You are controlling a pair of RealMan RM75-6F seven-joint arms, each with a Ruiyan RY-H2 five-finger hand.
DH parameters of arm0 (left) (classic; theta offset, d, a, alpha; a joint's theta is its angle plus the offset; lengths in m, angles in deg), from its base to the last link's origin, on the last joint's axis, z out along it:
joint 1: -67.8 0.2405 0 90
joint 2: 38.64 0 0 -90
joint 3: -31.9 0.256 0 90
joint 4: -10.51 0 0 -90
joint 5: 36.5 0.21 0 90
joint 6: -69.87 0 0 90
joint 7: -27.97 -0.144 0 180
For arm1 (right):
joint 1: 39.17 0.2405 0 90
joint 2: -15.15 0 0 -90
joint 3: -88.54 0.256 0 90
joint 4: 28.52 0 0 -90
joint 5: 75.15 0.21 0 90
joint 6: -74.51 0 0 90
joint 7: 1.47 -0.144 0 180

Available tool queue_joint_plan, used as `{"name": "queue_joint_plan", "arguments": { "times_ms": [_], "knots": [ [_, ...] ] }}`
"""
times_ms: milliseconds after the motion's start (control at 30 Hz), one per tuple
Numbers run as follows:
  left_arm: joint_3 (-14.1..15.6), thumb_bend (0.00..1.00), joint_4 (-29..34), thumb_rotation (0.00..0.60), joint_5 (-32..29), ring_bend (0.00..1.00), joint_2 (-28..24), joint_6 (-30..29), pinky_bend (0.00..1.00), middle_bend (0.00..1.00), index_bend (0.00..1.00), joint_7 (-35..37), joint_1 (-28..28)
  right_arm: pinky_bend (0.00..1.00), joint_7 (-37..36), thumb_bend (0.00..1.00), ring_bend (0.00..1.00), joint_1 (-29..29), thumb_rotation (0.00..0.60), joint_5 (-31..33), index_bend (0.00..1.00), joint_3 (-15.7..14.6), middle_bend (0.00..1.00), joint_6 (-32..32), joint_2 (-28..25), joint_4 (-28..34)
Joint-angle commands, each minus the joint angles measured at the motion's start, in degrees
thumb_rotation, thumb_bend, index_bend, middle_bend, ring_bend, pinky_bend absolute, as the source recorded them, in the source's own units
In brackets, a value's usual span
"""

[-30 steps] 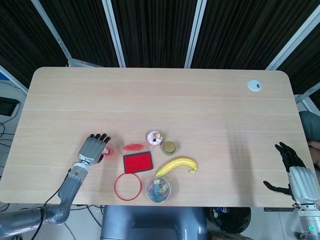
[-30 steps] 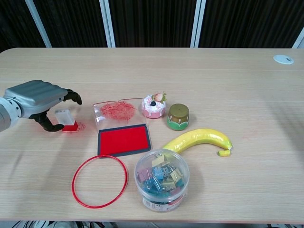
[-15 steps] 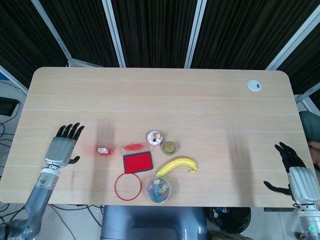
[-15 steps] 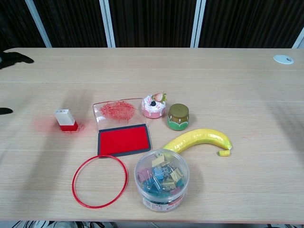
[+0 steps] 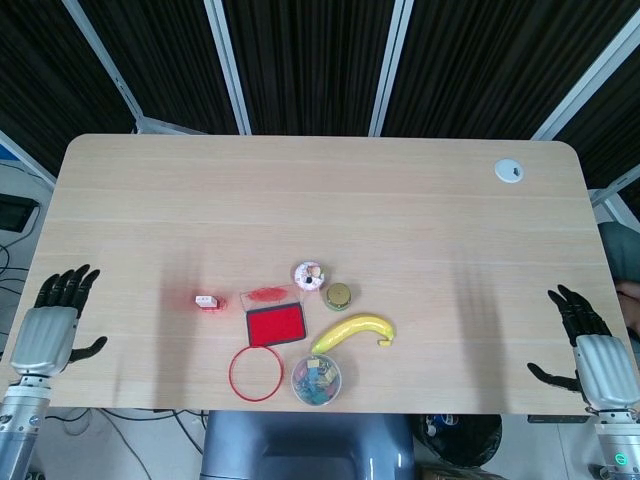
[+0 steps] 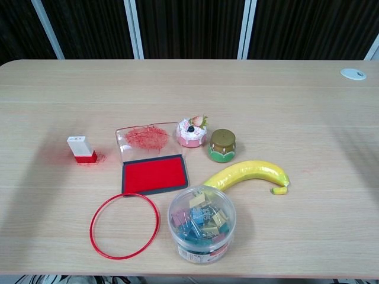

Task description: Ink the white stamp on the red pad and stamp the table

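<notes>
We have let go of the white stamp (image 6: 82, 149), and our left hand (image 5: 50, 325) has drawn back to the desk's (image 5: 300, 180) left edge, fingers spread and empty. The stamp stands near the front-left, just left of the red pad (image 6: 154, 174), apparently on red smudges, so the stamping seems done. Our right hand (image 5: 592, 352) hangs empty off the right edge.

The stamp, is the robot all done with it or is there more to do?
It looks nearly all done. The stamp stands upright on the table left of the red pad, with red ink marks on the wood around its base. Nothing is in hand: the left hand and right hand are both empty, fingers apart, at the table's side edges. Nothing obvious seems left.
</notes>
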Motion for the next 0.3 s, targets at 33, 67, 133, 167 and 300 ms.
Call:
{"name": "queue_joint_plan", "arguments": {
  "times_ms": [33, 67, 133, 167, 300],
  "knots": [
    [0.3, 0.13, -2.2, 0.600, 2.4, 0.00, 0.4, -2.0, 0.03, 0.00, 0.00, 1.0, 1.5, 0.18, 0.1, 0.13, 0.00, 0.0, 0.600, 0.0, 0.00, 0.0, 0.00, -0.1, 0.0, 0.0],
    [0.2, 0.13, -2.4, 0.600, 2.9, 0.00, 0.5, -2.3, 0.03, 0.00, 0.00, 1.4, 1.8, 0.18, 0.1, 0.13, 0.00, 0.0, 0.600, -0.1, 0.00, 0.0, 0.00, -0.1, 0.1, -0.1],
    [0.0, 0.13, -2.4, 0.600, 3.4, 0.00, 0.6, -2.4, 0.03, 0.00, 0.00, 1.8, 2.1, 0.17, 0.2, 0.13, 0.00, 0.0, 0.600, -0.2, 0.00, 0.0, 0.00, -0.2, 0.1, -0.1],
    [-0.2, 0.13, -2.4, 0.600, 3.7, 0.00, 0.6, -2.4, 0.03, 0.00, 0.00, 1.9, 2.2, 0.17, 0.2, 0.13, 0.00, 0.0, 0.600, -0.2, 0.00, 0.0, 0.00, -0.2, 0.1, -0.2],
    [-0.9, 0.13, -2.3, 0.600, 3.7, 0.00, 0.7, -1.8, 0.03, 0.00, 0.00, 2.1, 2.5, 0.18, 0.1, 0.13, 0.00, 0.0, 0.600, -0.1, 0.00, 0.0, 0.00, -0.2, 0.1, -0.2]
  ]
}}
